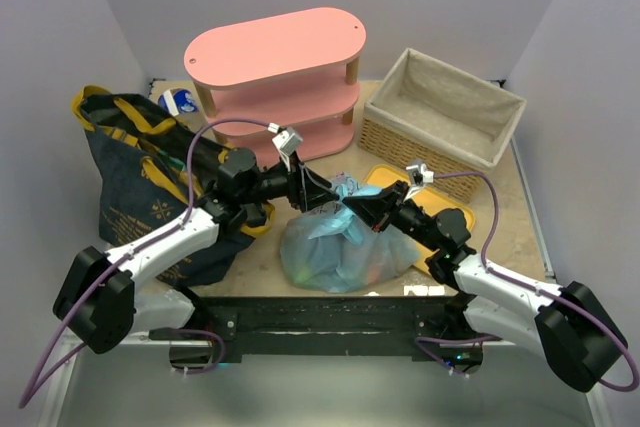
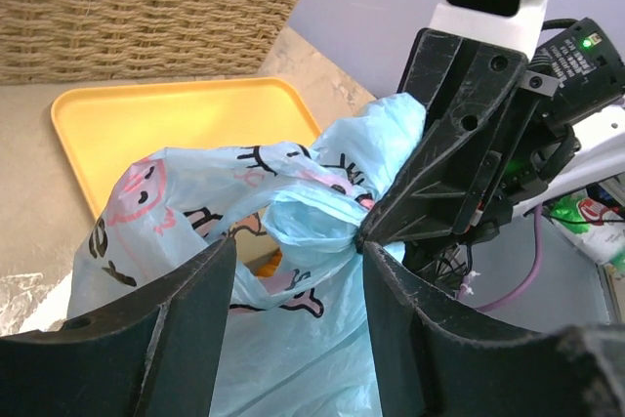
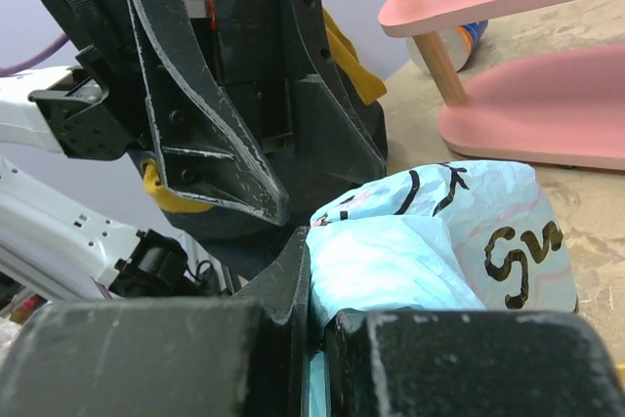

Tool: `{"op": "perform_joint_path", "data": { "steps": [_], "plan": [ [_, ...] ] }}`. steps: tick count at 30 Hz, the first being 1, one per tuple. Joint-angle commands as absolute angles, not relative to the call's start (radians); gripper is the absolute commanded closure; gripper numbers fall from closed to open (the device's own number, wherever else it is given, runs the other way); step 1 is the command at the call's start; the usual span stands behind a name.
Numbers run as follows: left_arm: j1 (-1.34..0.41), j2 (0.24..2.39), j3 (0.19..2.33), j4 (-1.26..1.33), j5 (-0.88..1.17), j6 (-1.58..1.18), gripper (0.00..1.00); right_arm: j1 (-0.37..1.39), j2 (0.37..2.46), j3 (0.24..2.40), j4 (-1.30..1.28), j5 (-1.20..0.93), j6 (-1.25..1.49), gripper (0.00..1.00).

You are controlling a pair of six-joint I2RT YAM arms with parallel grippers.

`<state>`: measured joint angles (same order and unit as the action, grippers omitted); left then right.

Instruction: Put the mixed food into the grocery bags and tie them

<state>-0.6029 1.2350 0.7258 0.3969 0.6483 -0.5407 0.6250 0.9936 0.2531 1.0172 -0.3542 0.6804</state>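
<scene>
At the table's left side stands a dark navy tote (image 1: 125, 182) with yellow handles, next to a pink shelf (image 1: 275, 47) and a wicker basket (image 1: 440, 142). Front and centre sits the filled light-blue plastic bag (image 1: 335, 257), before a yellow tray (image 2: 176, 119). The right gripper (image 2: 371, 231) is clenched on its twisted neck. The left gripper (image 2: 298, 256) straddles that neck with its fingers spread.

The light-blue carrier bag (image 1: 340, 252) hides its contents from me. My right arm (image 1: 500, 287) covers most of the yellow tray (image 1: 383, 177). The blue-and-white thing (image 1: 182, 102) to the left of the pink shelf (image 1: 275, 47) is too small to name.
</scene>
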Motion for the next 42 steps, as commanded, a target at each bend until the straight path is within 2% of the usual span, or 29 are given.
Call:
{"op": "perform_joint_path", "data": {
  "steps": [1, 16, 24, 29, 35, 42],
  "plan": [
    [-0.598, 1.255, 0.761, 0.491, 0.693, -0.589, 0.41, 0.617, 0.980, 0.250, 1.071, -0.379, 0.689, 1.00],
    [-0.600, 1.324, 0.721, 0.624, 0.755, -0.687, 0.45, 0.615, 0.977, 0.245, 1.071, -0.376, 0.693, 1.00],
    [-0.600, 1.336, 0.703, 0.618, 0.765, -0.692, 0.54, 0.614, 0.973, 0.244, 1.068, -0.368, 0.693, 1.00],
    [-0.600, 1.336, 0.687, 0.615, 0.764, -0.692, 0.53, 0.612, 0.971, 0.242, 1.066, -0.365, 0.693, 1.00],
    [-0.600, 1.333, 0.670, 0.592, 0.752, -0.680, 0.48, 0.612, 0.973, 0.245, 1.062, -0.365, 0.693, 1.00],
    [-0.598, 1.339, 0.684, 0.594, 0.741, -0.678, 0.48, 0.611, 0.977, 0.247, 1.063, -0.367, 0.695, 1.00]
  ]
}}
